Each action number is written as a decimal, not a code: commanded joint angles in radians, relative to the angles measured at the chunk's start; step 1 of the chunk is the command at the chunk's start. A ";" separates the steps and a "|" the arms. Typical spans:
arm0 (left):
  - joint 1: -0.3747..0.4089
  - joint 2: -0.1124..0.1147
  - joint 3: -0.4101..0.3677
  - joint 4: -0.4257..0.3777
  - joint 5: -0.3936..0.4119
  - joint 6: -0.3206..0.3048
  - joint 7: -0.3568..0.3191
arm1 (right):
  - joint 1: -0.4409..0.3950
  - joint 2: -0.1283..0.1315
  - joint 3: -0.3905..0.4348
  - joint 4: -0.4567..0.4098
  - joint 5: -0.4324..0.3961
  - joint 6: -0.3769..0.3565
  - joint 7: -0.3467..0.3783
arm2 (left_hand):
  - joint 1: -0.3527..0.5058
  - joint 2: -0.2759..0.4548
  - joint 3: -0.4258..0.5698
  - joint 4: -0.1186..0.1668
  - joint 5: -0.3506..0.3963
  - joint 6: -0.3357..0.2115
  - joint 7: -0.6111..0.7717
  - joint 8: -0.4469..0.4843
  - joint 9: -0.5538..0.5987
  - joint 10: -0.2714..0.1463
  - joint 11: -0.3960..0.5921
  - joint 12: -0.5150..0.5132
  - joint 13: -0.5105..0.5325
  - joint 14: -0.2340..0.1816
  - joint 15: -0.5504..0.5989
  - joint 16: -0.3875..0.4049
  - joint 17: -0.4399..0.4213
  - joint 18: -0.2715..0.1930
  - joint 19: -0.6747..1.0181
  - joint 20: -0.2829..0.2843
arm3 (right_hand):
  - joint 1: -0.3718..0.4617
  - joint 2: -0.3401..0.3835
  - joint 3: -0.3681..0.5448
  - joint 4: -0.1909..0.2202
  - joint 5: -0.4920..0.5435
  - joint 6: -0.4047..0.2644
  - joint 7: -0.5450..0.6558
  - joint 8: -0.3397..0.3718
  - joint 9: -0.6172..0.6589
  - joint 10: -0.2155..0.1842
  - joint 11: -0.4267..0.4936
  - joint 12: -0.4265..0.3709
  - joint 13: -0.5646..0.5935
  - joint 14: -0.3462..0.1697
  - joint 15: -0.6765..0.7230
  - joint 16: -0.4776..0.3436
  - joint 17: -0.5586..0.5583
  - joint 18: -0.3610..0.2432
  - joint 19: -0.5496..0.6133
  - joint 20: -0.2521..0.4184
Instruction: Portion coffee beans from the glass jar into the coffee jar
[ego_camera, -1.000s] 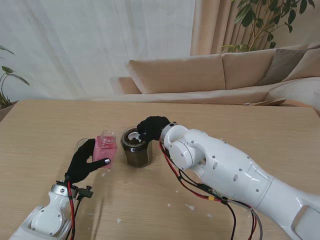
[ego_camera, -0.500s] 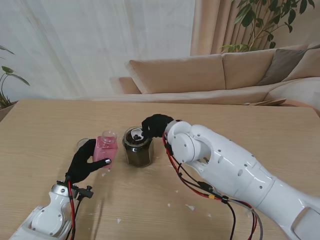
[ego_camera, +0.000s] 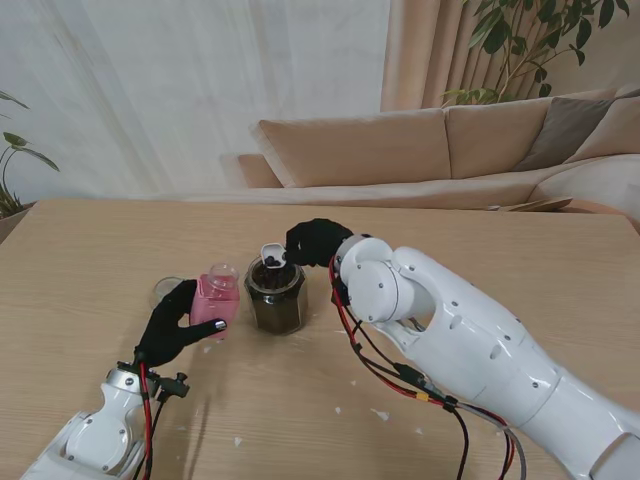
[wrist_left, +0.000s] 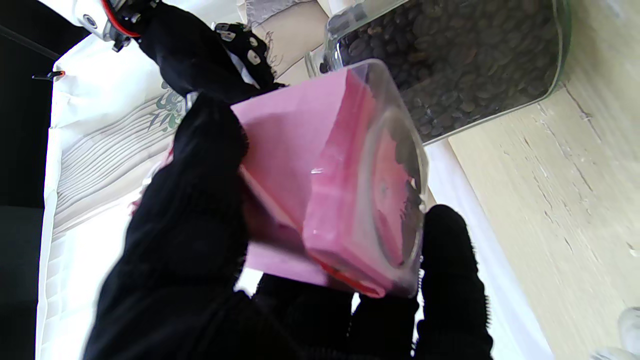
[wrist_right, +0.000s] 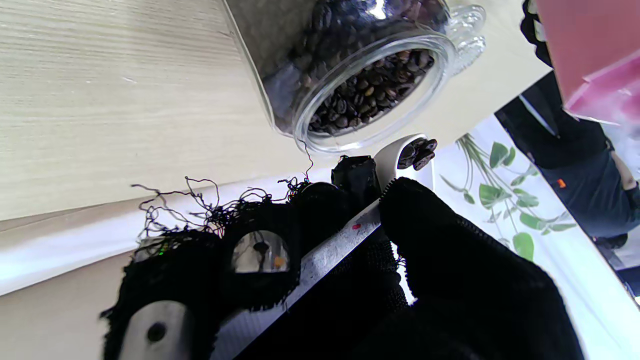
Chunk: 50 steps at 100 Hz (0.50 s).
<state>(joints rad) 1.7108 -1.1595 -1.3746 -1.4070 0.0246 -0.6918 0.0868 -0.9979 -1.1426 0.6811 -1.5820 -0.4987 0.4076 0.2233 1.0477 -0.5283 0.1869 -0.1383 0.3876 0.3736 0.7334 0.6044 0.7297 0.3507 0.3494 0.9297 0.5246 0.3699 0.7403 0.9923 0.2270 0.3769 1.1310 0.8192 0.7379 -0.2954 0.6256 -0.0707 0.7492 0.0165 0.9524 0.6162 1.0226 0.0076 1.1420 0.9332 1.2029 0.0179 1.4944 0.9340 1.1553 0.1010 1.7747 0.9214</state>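
The glass jar (ego_camera: 275, 296) stands open at the table's middle, full of dark coffee beans (wrist_right: 365, 90). My right hand (ego_camera: 315, 243) is shut on a white spoon (ego_camera: 271, 254) whose bowl carries a few beans (wrist_right: 417, 151) just over the jar's mouth. To the left, my left hand (ego_camera: 172, 325) is shut on the pink coffee jar (ego_camera: 213, 298), lifted off the table and tilted toward the glass jar. In the left wrist view the pink coffee jar (wrist_left: 340, 175) has a few beans at its bottom, and the glass jar (wrist_left: 450, 60) is close behind it.
A clear glass lid (ego_camera: 165, 290) lies on the table just left of my left hand. Small white specks (ego_camera: 380, 413) dot the table nearer to me. A beige sofa (ego_camera: 440, 150) runs along the table's far edge.
My right hand has raised the spoon out of the glass jar with beans in its bowl. My left hand has kept the pink jar at about the same height.
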 joint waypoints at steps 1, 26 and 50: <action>0.002 -0.006 0.007 -0.006 0.006 0.007 -0.012 | -0.020 0.006 0.006 -0.032 -0.013 0.005 0.009 | 0.243 0.192 0.331 0.028 0.086 -0.191 0.234 0.065 0.108 -0.144 0.186 0.094 0.012 -0.023 0.000 0.020 -0.003 -0.013 -0.003 0.010 | 0.051 -0.003 0.025 0.006 0.028 0.012 0.022 -0.001 0.030 -0.009 0.038 0.007 0.021 0.041 0.050 0.005 0.050 -0.074 0.319 0.009; -0.002 -0.006 0.020 -0.006 0.024 0.026 -0.007 | -0.090 0.025 0.055 -0.135 -0.088 -0.002 0.012 | 0.243 0.192 0.332 0.028 0.086 -0.190 0.234 0.064 0.108 -0.145 0.187 0.094 0.012 -0.023 0.000 0.020 -0.002 -0.014 -0.003 0.010 | 0.051 -0.005 0.028 0.005 0.030 0.014 0.023 -0.003 0.031 -0.006 0.038 0.006 0.022 0.043 0.051 0.004 0.053 -0.071 0.319 0.011; -0.003 -0.006 0.032 -0.008 0.040 0.044 -0.004 | -0.138 0.033 0.079 -0.209 -0.143 -0.013 0.009 | 0.243 0.193 0.331 0.028 0.086 -0.191 0.233 0.064 0.107 -0.145 0.186 0.094 0.011 -0.023 -0.001 0.020 -0.004 -0.014 -0.004 0.010 | 0.050 -0.006 0.030 0.004 0.031 0.016 0.023 -0.003 0.032 -0.006 0.039 0.005 0.022 0.045 0.051 0.003 0.053 -0.070 0.319 0.012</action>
<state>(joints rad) 1.7032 -1.1596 -1.3468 -1.4064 0.0584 -0.6541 0.0966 -1.1236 -1.1086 0.7627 -1.7697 -0.6411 0.3994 0.2216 1.0477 -0.5283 0.1868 -0.1383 0.3876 0.3736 0.7334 0.6043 0.7297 0.3507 0.3494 0.9297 0.5246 0.3699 0.7402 0.9923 0.2270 0.3769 1.1309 0.8192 0.7380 -0.3018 0.6279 -0.0707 0.7502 0.0235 0.9533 0.6162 1.0226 0.0129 1.1422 0.9332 1.2029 0.0179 1.4949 0.9340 1.1558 0.1010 1.7749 0.9214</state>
